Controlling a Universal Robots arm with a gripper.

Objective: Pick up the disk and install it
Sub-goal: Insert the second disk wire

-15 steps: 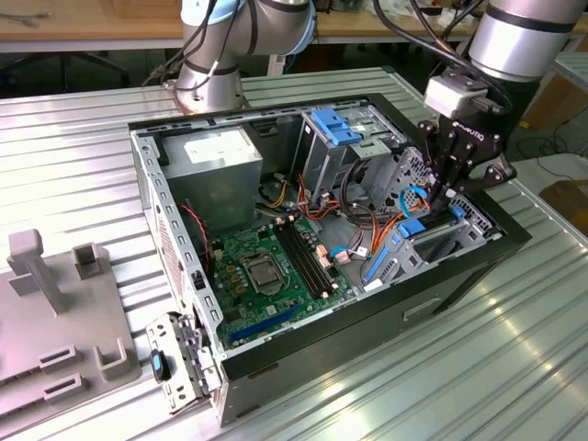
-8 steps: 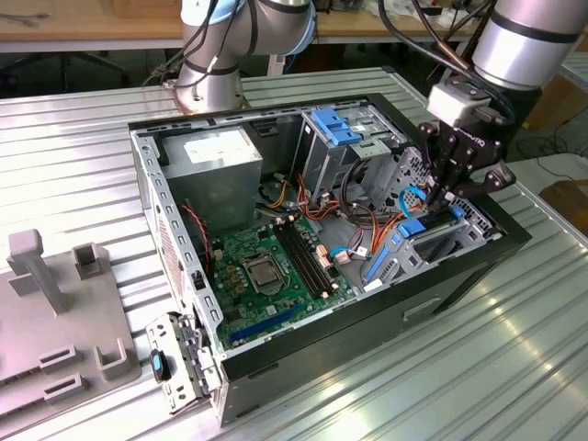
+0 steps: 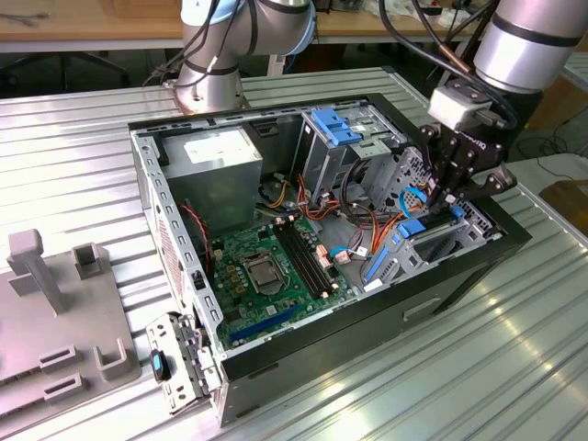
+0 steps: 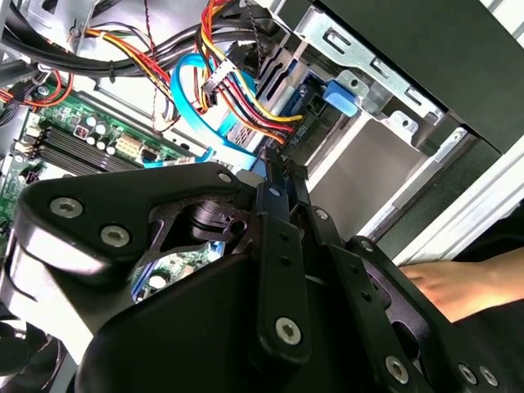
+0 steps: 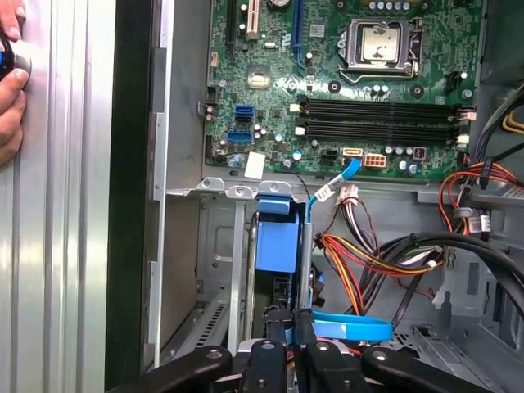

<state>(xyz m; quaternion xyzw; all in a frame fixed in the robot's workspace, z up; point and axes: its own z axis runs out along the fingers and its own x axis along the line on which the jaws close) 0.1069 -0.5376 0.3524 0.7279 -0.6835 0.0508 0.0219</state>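
Observation:
The disk [image 3: 415, 227] sits tilted in the drive bay at the end of the open computer case [image 3: 478, 266] on the exterior view's right; its bright blue rail shows under my fingers. In the first wrist view the disk [image 5: 277, 241] is seen edge-on, a blue block beside a grey strip. My gripper [image 3: 447, 204] hangs straight over it, shut on the disk's upper edge. Both wrist views show the black fingers pressed close together, the gripper [image 5: 291, 321] meeting the blue rail, and the gripper [image 4: 277, 168] among cables.
Orange, yellow and blue cables [image 5: 360, 254] crowd the bay. The green motherboard [image 3: 266, 266] and power supply [image 3: 216, 152] fill the case. A person's hand [image 5: 10, 90] rests on the ribbed table beside the case. Grey fixtures [image 3: 55, 294] stand on the exterior view's left.

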